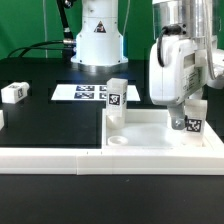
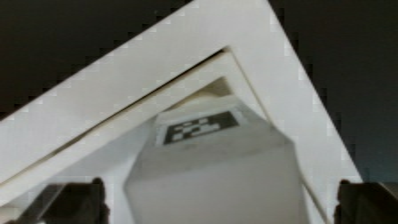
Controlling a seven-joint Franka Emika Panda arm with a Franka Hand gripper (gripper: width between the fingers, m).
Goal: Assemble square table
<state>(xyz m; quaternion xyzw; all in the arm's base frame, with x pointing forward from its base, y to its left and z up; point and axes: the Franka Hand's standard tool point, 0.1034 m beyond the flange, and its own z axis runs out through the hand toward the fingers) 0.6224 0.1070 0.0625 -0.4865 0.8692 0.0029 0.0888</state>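
Risk: gripper, fingers spread astride the tagged leg on the square table, could topple it when lifting away.

one gripper fingertip hidden behind tagged leg; arm's upper part cropped

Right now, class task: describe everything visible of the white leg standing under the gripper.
The leg is a short white block, plastic by its look, with a black-and-white tag on its face. It stands upright in a corner of the square table, near the slab's raised rim. The gripper hovers over it with jaws open, one finger on each side; contact cannot be told.
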